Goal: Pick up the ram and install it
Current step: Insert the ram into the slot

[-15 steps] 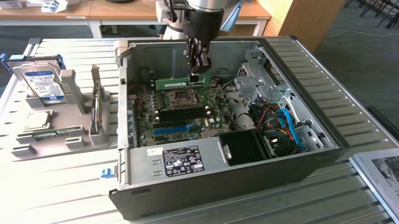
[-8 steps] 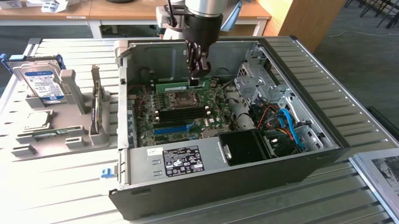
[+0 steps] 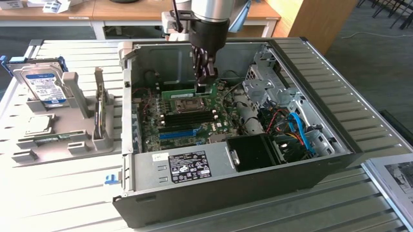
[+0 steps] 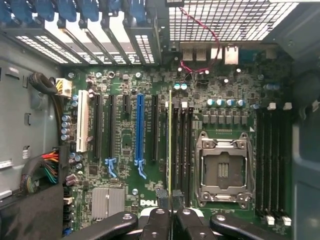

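Note:
The ram (image 3: 179,90) is a thin green stick held inside the open computer case (image 3: 322,159), low over the motherboard (image 3: 193,121) near its far edge. My gripper (image 3: 206,86) reaches down from above and is shut on one end of it. In the wrist view the ram (image 4: 170,140) appears edge-on as a narrow pale green line running away from the gripper (image 4: 170,197). It lies along the black memory slots (image 4: 182,150) beside the CPU socket (image 4: 223,170). I cannot tell whether it sits in a slot or hovers just above.
Cables (image 3: 293,130) and a drive cage (image 3: 268,82) crowd the case's side on the exterior view's right. A power supply (image 3: 187,164) fills the near end. On the exterior view's left, a grey holder (image 3: 65,145) carries a hard drive (image 3: 44,87), a CPU chip (image 3: 38,124) and an upright board (image 3: 98,104).

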